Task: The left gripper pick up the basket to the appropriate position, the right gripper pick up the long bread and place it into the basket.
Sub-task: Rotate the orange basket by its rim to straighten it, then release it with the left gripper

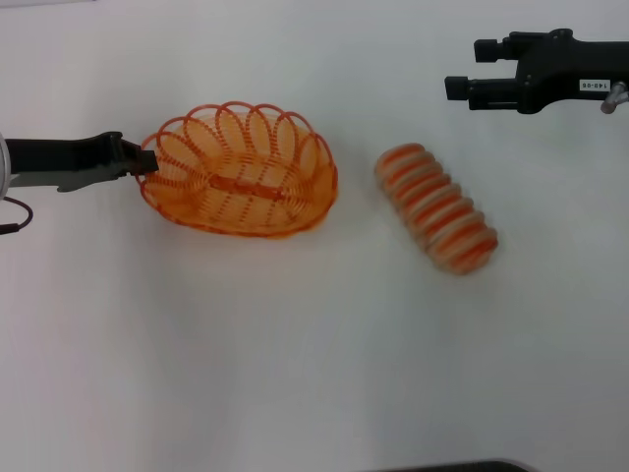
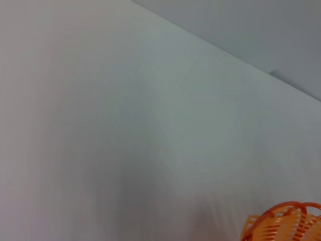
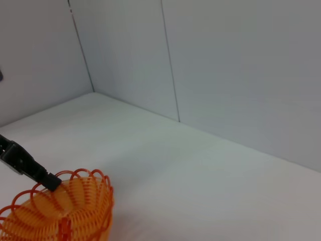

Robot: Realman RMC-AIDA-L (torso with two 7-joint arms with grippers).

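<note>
From the head camera I have the left gripper (image 1: 145,162) reaching in from the left edge, its fingers pinched on the left rim of the basket (image 1: 239,169). The basket sits left of centre on the white table (image 1: 295,364), open side up. The bread (image 1: 436,207) lies on the table to the basket's right, angled, with a clear strip of table between the two. The right gripper (image 1: 462,69) hangs at the far right, beyond the bread and well apart from it, fingers spread and holding nothing. I see wide open table in front of both objects. My left wrist camera catches only a bit of basket rim (image 2: 283,223); the right wrist camera shows the left gripper (image 3: 50,181) at the rim (image 3: 75,175), with walls (image 3: 225,65) behind the table.
</note>
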